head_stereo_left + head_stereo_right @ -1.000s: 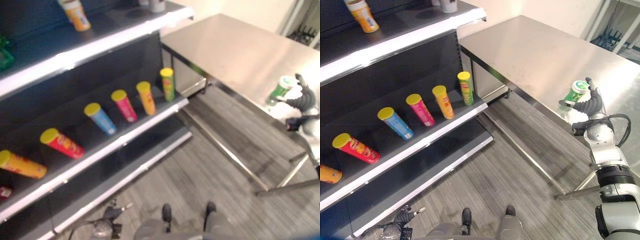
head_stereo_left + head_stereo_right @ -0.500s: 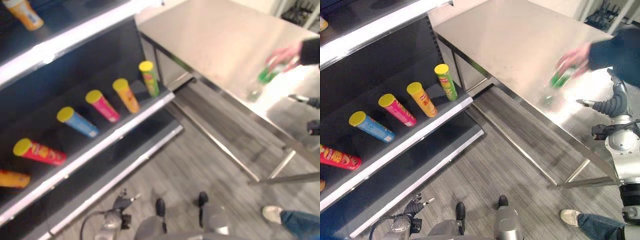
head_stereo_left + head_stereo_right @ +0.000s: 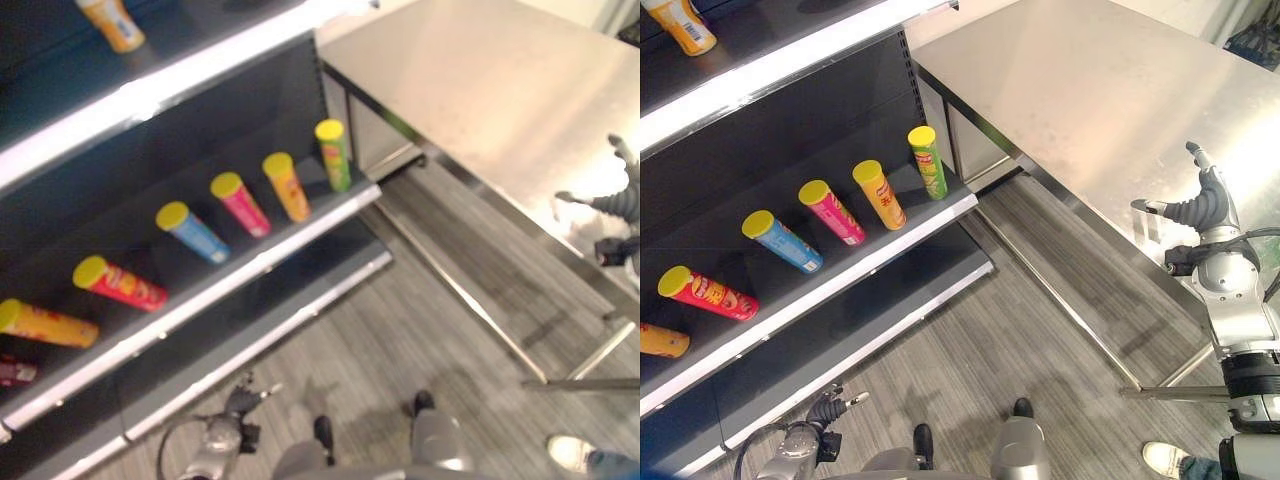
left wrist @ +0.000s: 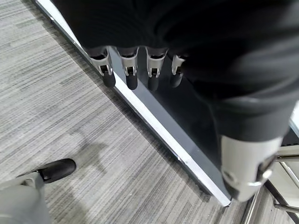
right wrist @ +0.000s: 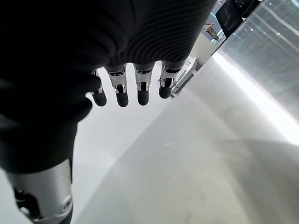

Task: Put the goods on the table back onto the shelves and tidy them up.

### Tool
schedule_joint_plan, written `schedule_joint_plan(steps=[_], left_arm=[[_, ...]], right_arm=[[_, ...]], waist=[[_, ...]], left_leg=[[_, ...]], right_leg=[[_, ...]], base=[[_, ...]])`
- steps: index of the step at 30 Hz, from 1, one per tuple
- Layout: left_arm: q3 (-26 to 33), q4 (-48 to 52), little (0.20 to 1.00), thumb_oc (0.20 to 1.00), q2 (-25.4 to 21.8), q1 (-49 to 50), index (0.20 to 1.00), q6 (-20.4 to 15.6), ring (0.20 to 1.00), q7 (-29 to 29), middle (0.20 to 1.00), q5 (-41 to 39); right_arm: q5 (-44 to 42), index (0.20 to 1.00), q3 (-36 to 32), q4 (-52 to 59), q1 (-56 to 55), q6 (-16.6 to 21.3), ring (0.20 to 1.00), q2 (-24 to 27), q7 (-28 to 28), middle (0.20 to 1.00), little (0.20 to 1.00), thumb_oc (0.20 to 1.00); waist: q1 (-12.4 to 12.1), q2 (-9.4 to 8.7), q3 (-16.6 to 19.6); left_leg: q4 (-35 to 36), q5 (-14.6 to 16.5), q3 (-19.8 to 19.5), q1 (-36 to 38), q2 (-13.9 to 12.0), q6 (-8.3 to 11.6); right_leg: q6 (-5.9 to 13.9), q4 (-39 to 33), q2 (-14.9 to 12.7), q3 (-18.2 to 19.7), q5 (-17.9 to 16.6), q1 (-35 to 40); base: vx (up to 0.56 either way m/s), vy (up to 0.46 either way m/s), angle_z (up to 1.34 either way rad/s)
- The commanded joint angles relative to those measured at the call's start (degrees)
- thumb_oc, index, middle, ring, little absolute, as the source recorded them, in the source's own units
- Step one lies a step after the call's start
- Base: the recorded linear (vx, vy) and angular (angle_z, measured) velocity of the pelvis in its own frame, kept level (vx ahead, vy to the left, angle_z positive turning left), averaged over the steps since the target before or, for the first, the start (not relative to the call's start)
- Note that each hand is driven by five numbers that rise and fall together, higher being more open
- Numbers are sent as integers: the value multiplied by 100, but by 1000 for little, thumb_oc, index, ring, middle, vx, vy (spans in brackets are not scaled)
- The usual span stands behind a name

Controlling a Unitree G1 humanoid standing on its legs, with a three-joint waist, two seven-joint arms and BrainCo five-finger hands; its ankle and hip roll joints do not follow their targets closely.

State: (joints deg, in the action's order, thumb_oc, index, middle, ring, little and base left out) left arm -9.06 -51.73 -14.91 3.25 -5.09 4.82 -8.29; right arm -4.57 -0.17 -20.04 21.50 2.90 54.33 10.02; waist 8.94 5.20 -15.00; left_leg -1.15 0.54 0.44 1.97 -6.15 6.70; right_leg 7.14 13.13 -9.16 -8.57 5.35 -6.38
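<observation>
Yellow-lidded tube cans (image 3: 880, 194) in green, orange, pink, blue and red stand upright along the middle shelf (image 3: 840, 290). The right robot hand (image 3: 1200, 205) hovers released, empty, over the counter's (image 3: 1080, 90) near edge; the left robot hand (image 4: 135, 70) hangs released above the floor (image 4: 70, 140).

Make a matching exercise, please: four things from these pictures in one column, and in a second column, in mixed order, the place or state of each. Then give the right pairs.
Things:
1. green can
2. blue can
3. right hand
4. left hand

Places or states:
A. open, over the steel table's near edge, holding nothing
B. well above the floor, in front of the bottom shelf
C. on the middle shelf, nearest the table
D. on the middle shelf, between the red can and the pink can

Right pairs: 1-C, 2-D, 3-A, 4-B
</observation>
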Motion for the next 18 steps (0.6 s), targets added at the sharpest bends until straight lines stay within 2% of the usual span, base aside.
schedule_joint_plan(steps=[1,7,8,9,10,12,13,14,15,17,18], left_arm=[[-40,111,1000,1000,-224,25,1000,-121,1000,70,1000,112],[93,-334,1000,1000,-97,174,1000,-76,1000,142,1000,168],[239,-265,1000,1000,-56,142,1000,-38,1000,231,1000,178],[253,-253,1000,1000,-59,128,1000,-34,1000,246,1000,181],[310,-230,1000,1000,-54,86,1000,-10,1000,274,1000,216],[325,-233,1000,1000,-61,63,1000,5,1000,281,1000,240],[388,-234,1000,1000,-60,44,1000,21,1000,293,1000,277],[378,-234,1000,1000,-65,43,1000,22,1000,292,1000,277],[420,-217,1000,1000,-88,7,1000,28,1000,301,1000,350],[430,-191,1000,1000,-117,1,1000,26,1000,303,1000,355],[468,-140,1000,1000,-182,-13,1000,22,1000,269,1000,368]], right_arm=[[-119,1000,147,-75,297,160,1000,-28,131,1000,1000,1000],[-358,1000,280,-255,499,182,1000,-206,106,1000,1000,1000],[-142,1000,-332,531,-103,265,1000,-81,293,1000,1000,1000],[-90,1000,-581,763,-333,281,1000,-92,341,1000,1000,1000],[-13,1000,-1120,1294,-822,349,1000,-161,430,1000,1000,1000],[17,1000,-1374,1506,-1051,362,1000,-233,460,1000,1000,1000],[47,1000,-1767,1822,-1362,410,1000,-340,538,1000,1000,1000],[50,1000,-1792,1843,-1389,401,1000,-350,535,1000,1000,1000],[91,1000,-2107,1982,-1610,453,1000,-463,638,1000,1000,1000],[70,1000,-2291,2065,-1744,474,1000,-528,669,1000,1000,1000],[32,1000,-2476,2045,-1874,505,1000,-556,717,1000,1000,1000]], waist=[[-42,-238,325],[-17,-216,324],[102,-259,274],[118,-277,263],[187,-345,218],[193,-378,204],[296,-453,161],[277,-457,164],[374,-545,125],[384,-608,95],[455,-712,34]], left_leg=[[-689,376,-18,332,-132,305],[-506,494,185,524,-152,261],[-463,581,184,530,-164,234],[-468,639,184,526,-158,213],[-495,799,169,502,-110,146],[-535,904,178,485,-74,101],[-567,1033,201,484,8,43],[-573,1037,209,482,11,41],[-599,1182,294,491,82,-16],[-654,1250,369,483,130,-55],[-742,1327,502,434,184,-109]], right_leg=[[384,-778,-8,364,-432,-219],[380,-802,-16,466,-436,-168],[411,-795,-25,507,-445,-221],[418,-784,-27,524,-452,-237],[458,-758,-32,596,-498,-332],[476,-734,-31,650,-520,-388],[535,-719,-37,767,-623,-480],[538,-718,-37,777,-625,-485],[629,-755,-48,879,-749,-567],[684,-795,-45,954,-820,-620],[766,-884,-43,1016,-925,-695]], base=[[38,24,-6],[19,48,-16],[-62,92,-14],[-105,125,-5],[-59,67,1],[-65,89,-15],[-66,106,-29],[-95,179,-25],[-77,150,-22],[-89,147,-44],[-116,126,-54]])
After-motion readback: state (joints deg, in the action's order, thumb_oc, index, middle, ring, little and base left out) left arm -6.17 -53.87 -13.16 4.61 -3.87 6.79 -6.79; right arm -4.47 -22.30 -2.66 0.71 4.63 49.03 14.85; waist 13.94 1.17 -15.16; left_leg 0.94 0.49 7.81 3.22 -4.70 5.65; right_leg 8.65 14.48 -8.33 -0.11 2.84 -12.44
